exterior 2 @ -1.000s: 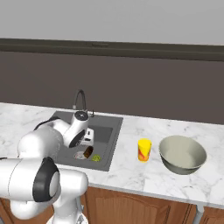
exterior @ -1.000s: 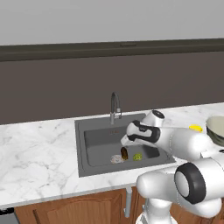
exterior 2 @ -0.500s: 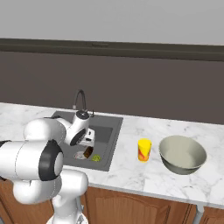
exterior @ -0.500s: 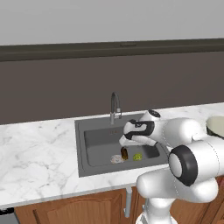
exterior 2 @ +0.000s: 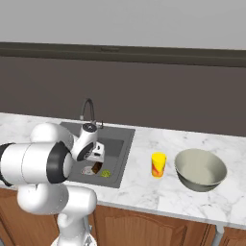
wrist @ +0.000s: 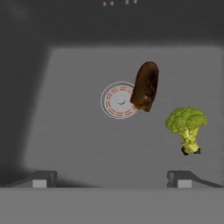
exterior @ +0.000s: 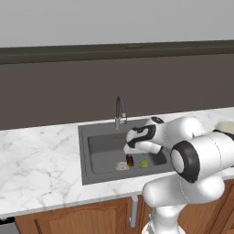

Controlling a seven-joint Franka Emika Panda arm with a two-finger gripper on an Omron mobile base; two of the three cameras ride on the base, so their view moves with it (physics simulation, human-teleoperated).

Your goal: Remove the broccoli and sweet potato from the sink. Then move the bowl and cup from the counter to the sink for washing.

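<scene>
The dark grey sink (exterior: 85,155) holds the brown oval sweet potato (wrist: 145,86), lying beside the round drain (wrist: 118,100). The yellow-green broccoli (wrist: 187,124) lies just to its right in the hand view. My gripper (wrist: 111,181) hangs open above the basin floor, over the drain and the sweet potato (exterior: 130,161), touching nothing. Its fingertips (wrist: 40,179) stand wide apart with nothing between them. The yellow cup (exterior 2: 158,165) and the grey-green bowl (exterior 2: 200,169) stand on the white marble counter (exterior 2: 144,192) right of the sink (exterior 2: 126,144).
A curved chrome faucet (exterior: 119,109) rises behind the basin, close to my hand (exterior: 141,137). A dark wall runs along the back of the counter. Brown cabinet doors (exterior: 87,221) sit below the counter's front edge.
My hand has sunk slightly lower over the basin and the arm's elbow has swung. The jaws stayed open. The vegetables, cup and bowl have not moved.
</scene>
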